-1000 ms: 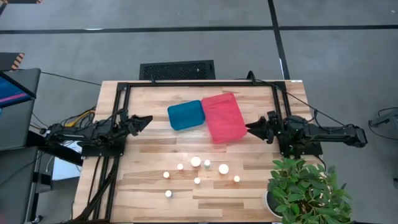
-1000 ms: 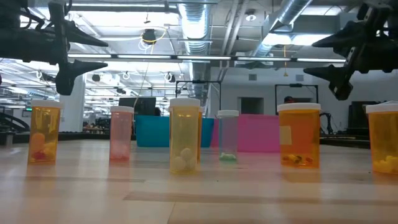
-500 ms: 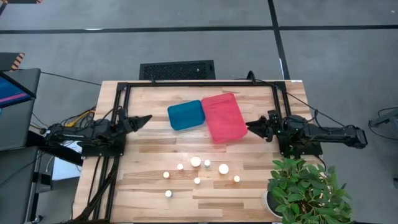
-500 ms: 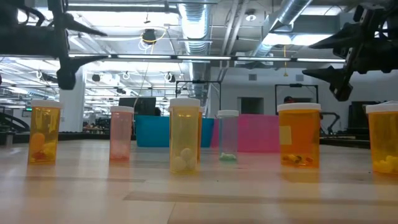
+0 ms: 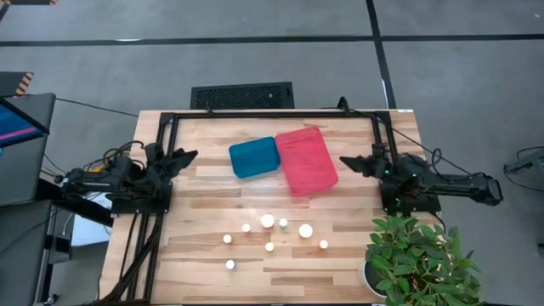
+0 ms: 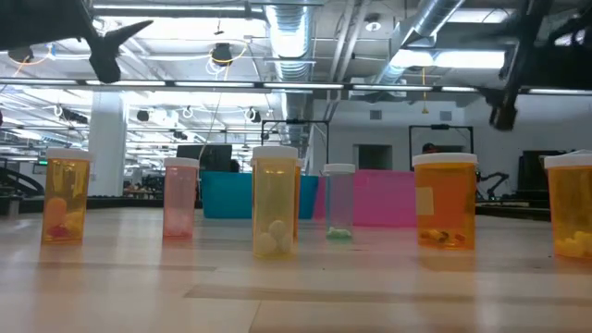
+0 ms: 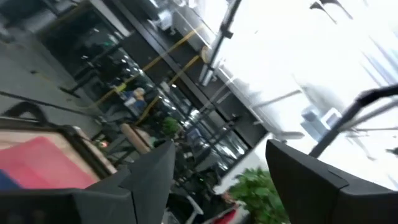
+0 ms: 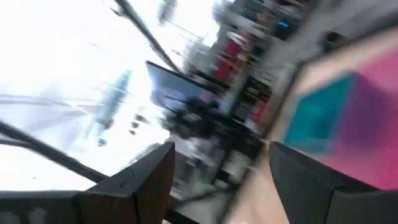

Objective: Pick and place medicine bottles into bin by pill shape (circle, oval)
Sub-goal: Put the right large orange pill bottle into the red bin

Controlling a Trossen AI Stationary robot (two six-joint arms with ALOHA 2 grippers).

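Looking straight down, the light wooden slatted surface (image 5: pixel 204 212) has a black rectangular frame around its far half, and inside that sit two plastic bins side by side and touching: a smaller blue rounded bin (image 5: pixel 255 157) and a bigger pink rectangular bin (image 5: pixel 306 161). The medicine bottles, tiny, mostly amber ones with round white caps (image 5: pixel 268 221), are all standing upright in a loose cluster on the near part of the surface, well apart from both bins, so nothing has been sorted into a bin yet. From the low camera you can see pills in the bottoms of a few, like the amber one in the middle with pale round pills (image 6: pixel 275 215) and a wider orange one to the right of it (image 6: pixel 445 214); one bottle looks clear with something greenish inside (image 6: pixel 339 203). The left end effector (image 5: pixel 184 155) is up in the air at the left edge of the surface, fingers spread and empty, pointing toward the blue bin. The right end effector (image 5: pixel 350 161) hangs just beside the pink bin's right side, also released with nothing between its fingers. A green leafy potted plant (image 5: pixel 416 259) sits at the near right corner.
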